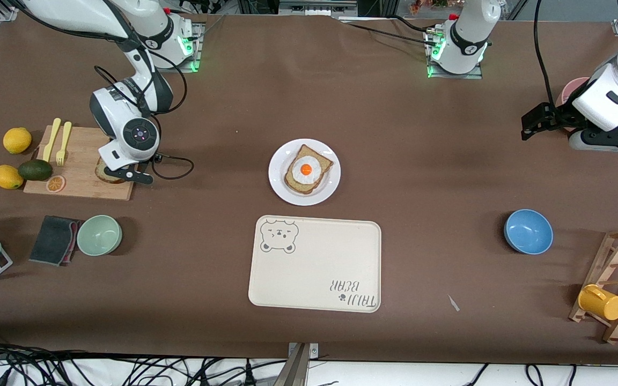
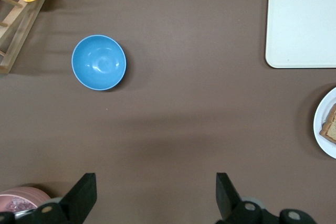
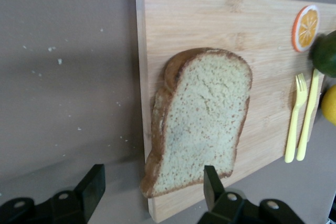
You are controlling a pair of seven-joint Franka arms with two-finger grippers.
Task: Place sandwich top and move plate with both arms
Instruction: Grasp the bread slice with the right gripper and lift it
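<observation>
Cream bear tray [image 1: 314, 264] nearest the front camera on the brown worktop [image 1: 421, 161]. Just farther, the plate [image 1: 278, 179] with the egg slice [image 1: 307, 170]. Sandwich top [image 3: 202, 116] lies on the cutting board [image 3: 205, 19] at the right arm's end; front view hides most of it under the right gripper [image 3: 152, 184], fingers apart. Left gripper [image 2: 156, 195], fingers apart, waits over bare worktop near the blue bowl [image 2: 98, 62].
</observation>
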